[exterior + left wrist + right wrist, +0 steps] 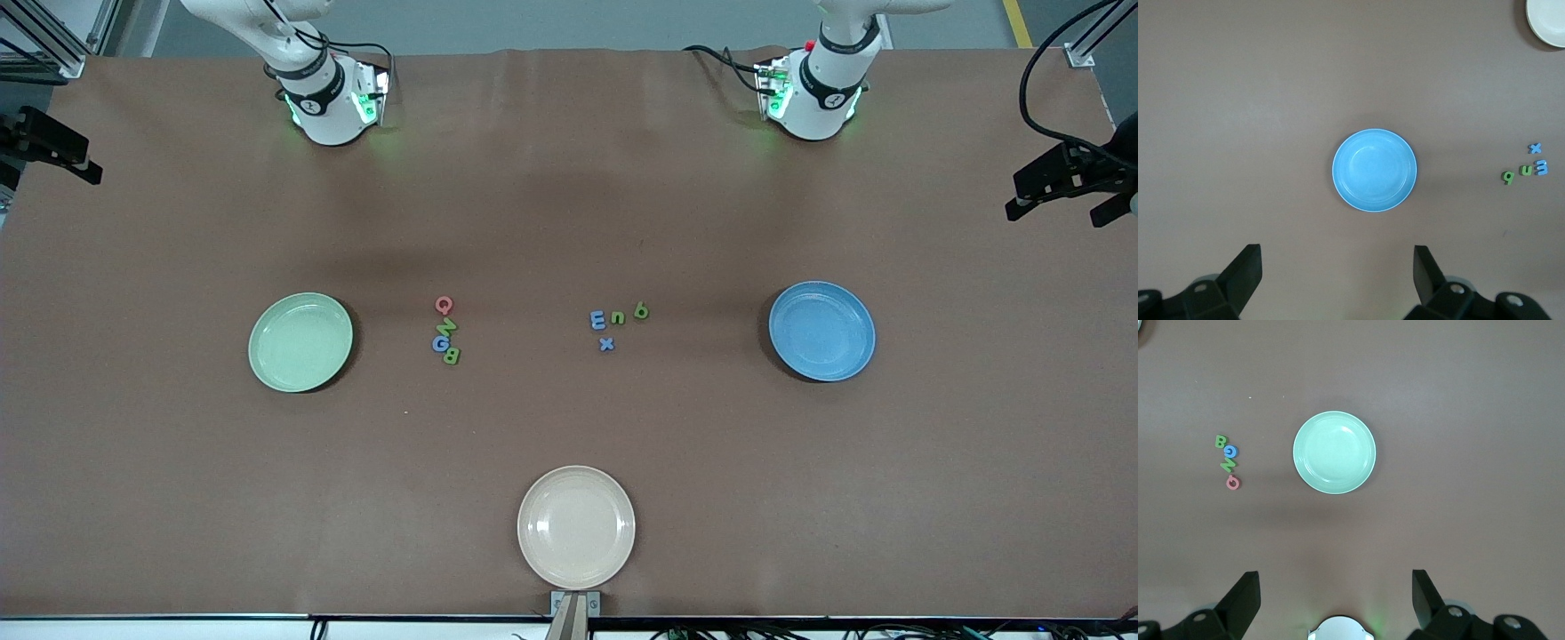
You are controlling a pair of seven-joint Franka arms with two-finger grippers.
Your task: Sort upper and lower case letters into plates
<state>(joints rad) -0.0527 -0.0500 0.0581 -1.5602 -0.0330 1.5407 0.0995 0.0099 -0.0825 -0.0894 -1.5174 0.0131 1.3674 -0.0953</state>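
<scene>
- My left gripper [1338,277] hangs high over the blue plate [821,331], jaws spread as wide as they go, with nothing between them.
- My right gripper [1336,599] hangs high over the green plate [300,341], jaws likewise wide apart and holding nothing.
- Both my arms wait; in the front view their bases show along the top edge of the table [569,178], and their grippers at the sides of the picture.
- The blue plate lies toward my left arm's end of the table, bare inside.
- The green plate lies toward my right arm's end, bare inside as well.
- A cream plate [576,527] sits between the two and nearest the front camera, close to the table edge.
- Between the green plate and mid-table four letters lie in a short column, each just beside the next: a red Q [444,306], a green Z [449,325], a blue G [440,343] and a green B [452,356], the Q farthest from the camera and the B nearest.
- Between mid-table and the blue plate lies a second cluster: a blue E [597,320], a green n [618,317], a green b [641,311] and a blue x [606,343], the x nearest the camera.
- The two clusters lie well apart, and no letter touches any plate.
</scene>
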